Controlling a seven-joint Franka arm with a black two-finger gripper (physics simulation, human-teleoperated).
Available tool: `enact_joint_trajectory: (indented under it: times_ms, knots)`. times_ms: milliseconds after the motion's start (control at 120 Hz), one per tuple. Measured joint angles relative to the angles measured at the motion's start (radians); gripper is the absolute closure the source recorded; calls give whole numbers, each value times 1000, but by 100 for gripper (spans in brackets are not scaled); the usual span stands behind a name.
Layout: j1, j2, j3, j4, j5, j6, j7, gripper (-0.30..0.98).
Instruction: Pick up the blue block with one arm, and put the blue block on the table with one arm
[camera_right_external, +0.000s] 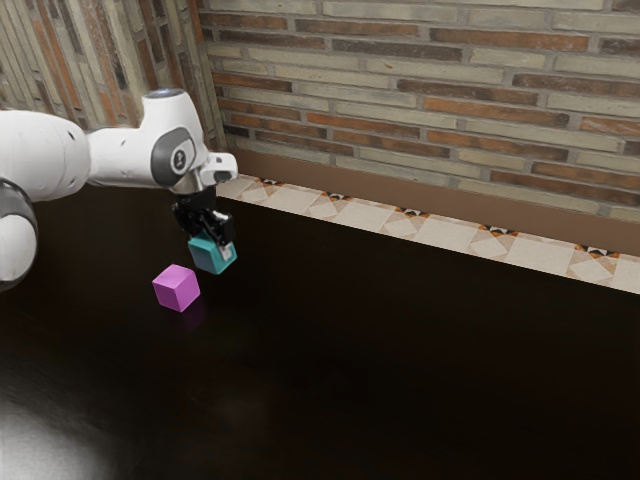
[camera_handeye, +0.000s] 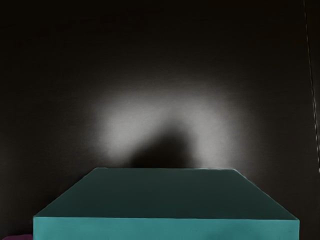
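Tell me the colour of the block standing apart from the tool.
Pinkish purple; that block shows best in the exterior view.

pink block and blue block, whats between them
Just a narrow, bare strip of dark table shows between the pink block and the blue block, in the exterior view.

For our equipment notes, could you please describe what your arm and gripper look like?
My arm is white with smooth rounded segments and a dark grey joint cover bearing a small pale marking. My gripper is black with a pale fingertip.
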Motion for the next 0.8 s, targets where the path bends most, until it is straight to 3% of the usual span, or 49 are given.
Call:
enact_joint_trajectory:
  times_ms: [250,367,550,800]
  knots:
    - [-31,94,1,49,0,-3,-6,32]
    - [-36,102,2,55,-5,-5,-4,23]
    - [-37,79,-2,65,-6,-8,2,10]
    - [-34,5,-4,67,-3,-11,46,3]
